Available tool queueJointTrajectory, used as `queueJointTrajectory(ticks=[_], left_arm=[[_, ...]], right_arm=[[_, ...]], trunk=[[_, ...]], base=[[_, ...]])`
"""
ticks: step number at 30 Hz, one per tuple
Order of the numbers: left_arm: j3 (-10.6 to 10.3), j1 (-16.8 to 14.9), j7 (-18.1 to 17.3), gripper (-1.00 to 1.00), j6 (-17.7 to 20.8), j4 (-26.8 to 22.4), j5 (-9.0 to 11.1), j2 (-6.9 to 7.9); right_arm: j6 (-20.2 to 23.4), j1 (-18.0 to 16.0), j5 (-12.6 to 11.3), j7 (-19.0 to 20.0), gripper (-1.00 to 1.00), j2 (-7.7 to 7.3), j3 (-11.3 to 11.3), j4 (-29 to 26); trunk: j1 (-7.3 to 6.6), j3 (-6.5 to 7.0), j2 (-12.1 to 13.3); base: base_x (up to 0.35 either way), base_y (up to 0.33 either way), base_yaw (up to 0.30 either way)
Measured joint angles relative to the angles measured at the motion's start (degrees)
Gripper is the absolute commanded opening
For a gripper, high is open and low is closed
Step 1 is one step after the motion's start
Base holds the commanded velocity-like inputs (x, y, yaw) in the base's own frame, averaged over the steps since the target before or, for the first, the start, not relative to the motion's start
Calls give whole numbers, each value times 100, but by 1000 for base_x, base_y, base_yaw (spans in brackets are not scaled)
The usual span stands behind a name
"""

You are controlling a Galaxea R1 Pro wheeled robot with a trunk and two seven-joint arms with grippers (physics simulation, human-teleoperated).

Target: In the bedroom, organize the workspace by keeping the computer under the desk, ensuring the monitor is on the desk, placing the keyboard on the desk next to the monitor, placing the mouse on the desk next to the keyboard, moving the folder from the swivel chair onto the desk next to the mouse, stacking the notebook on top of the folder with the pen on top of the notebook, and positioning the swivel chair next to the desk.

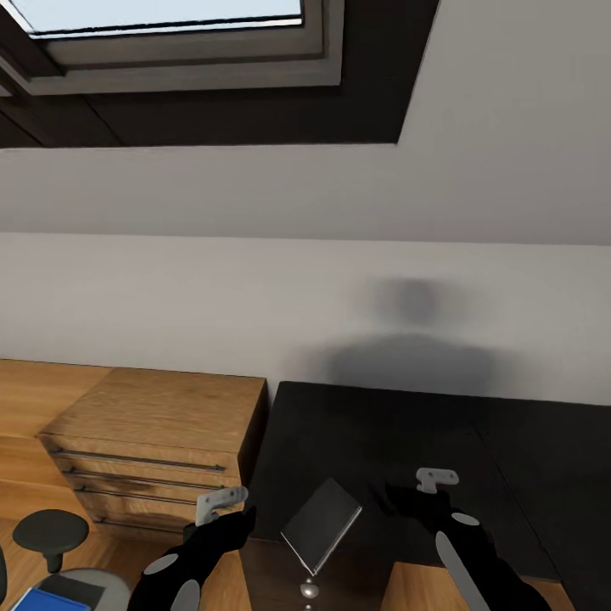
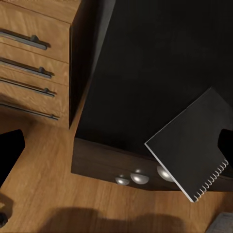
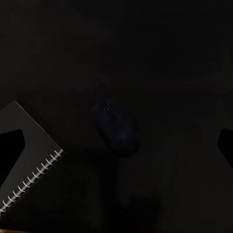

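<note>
**Notebook and mouse on the black desk, both grippers above it**

The notebook (image 1: pixel 322 523) is a thin dark grey rectangle with white spiral binding along one long side. It lies flat but turned at an angle on the glossy black desk (image 1: pixel 441 424), at the near edge, and one corner reaches over the edge above the drawer unit with its round silver knobs (image 2: pixel 140 178). In the left wrist view the notebook (image 2: pixel 191 148) shows its wire loops clearly.

The mouse (image 3: pixel 116 130) is small, black and rounded. It rests on the desk top near the notebook (image 3: pixel 26 155) but apart from it. Because it is black on black, its outline is hard to make out, and in the head view I cannot find it with certainty.

The left gripper (image 1: pixel 219 501) hangs over the gap between the desk and the light wooden chest of drawers (image 1: pixel 161 433). The right gripper (image 1: pixel 436 480) hangs above the desk top. In the wrist views the finger tips stand far apart at the picture edges with nothing between them, so both claws are wide and hold nothing.

At the lower corner of the head view, a bright blue folder (image 1: pixel 47 601) lies on the grey seat of the swivel chair (image 1: pixel 93 584), both cut off by the frame. A black armrest (image 1: pixel 51 530) stands beside them. Above is a dark-framed skylight (image 1: pixel 170 25).
</note>
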Motion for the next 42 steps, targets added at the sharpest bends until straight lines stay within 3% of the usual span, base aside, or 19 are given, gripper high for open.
queueJointTrajectory(ticks=[8, 9, 16, 21, 26, 32, 42], left_arm=[[150, 0, -6, 100, 0, -8, 7, 5], [248, 0, -6, 100, 5, -8, 6, 4], [368, 0, -7, 100, 9, -8, 12, -3], [384, 0, -7, 100, 9, -8, 20, -11], [391, 0, -7, 100, 9, -8, 50, -13], [387, 0, -7, 100, 9, -8, 147, -8], [507, 0, -7, 100, 9, -8, 179, -9]], right_arm=[[-7, -10, 8, 100, 100, 0, 5, 188], [-14, -95, 11, 114, 100, 0, 4, 520], [-340, -417, 17, 124, 100, 7, 26, 1260], [-369, -454, 36, 125, 100, 12, 33, 1349], [-379, -464, 265, 146, 100, 30, 50, 1387], [-397, -476, 369, 321, 100, 36, 53, 1539], [-521, -484, 511, 358, 100, 28, 48, 1607]], trunk=[[-2, 0, -1], [-1, 0, 1], [0, 0, 1], [0, 0, 0], [0, 0, 0], [0, 0, 0], [220, -180, -401]], base=[[60, 0, 0], [125, 0, 0], [31, 0, 0], [2, 0, 0], [0, 0, 0], [0, 0, 0], [0, 0, 0]])
